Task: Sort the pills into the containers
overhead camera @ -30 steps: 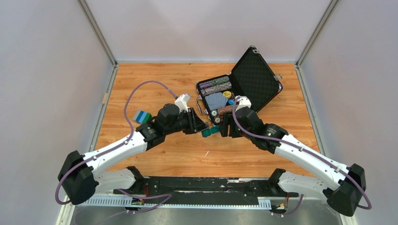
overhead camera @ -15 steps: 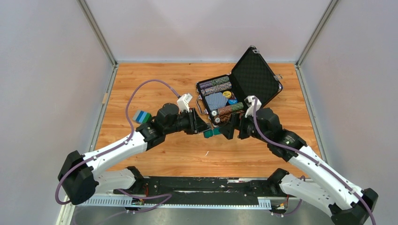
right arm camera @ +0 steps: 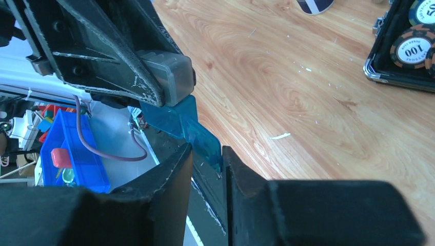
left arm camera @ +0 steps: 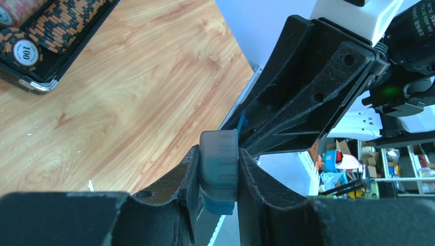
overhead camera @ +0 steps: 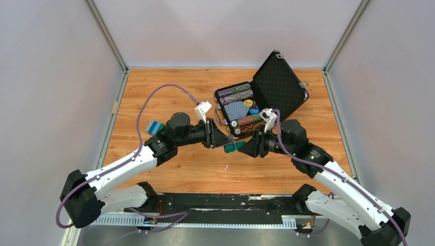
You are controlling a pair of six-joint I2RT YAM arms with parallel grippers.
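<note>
My left gripper (overhead camera: 224, 144) is shut on a small container (overhead camera: 233, 147), held above the table's middle; no pills show in any view. In the left wrist view its grey body with a teal edge (left arm camera: 219, 169) is squeezed between my fingers (left arm camera: 191, 174). My right gripper (overhead camera: 246, 148) faces it from the right. In the right wrist view the container's clear teal lid (right arm camera: 197, 134) hangs open from the grey body (right arm camera: 172, 77) and slants across my right gripper (right arm camera: 206, 150). The jaws stand narrow, still closing around the lid.
An open black chip case (overhead camera: 277, 84) full of poker chips stands just behind both grippers, its near rim (left arm camera: 31, 84) close to the container. A blue and green block (overhead camera: 154, 126) lies left of the left arm. White specks dot the wood (right arm camera: 279, 136).
The right gripper drew back to the right, opened wide, then came in higher and narrowed its jaws around the container's lid. The left gripper kept its hold, shifting only slightly.
</note>
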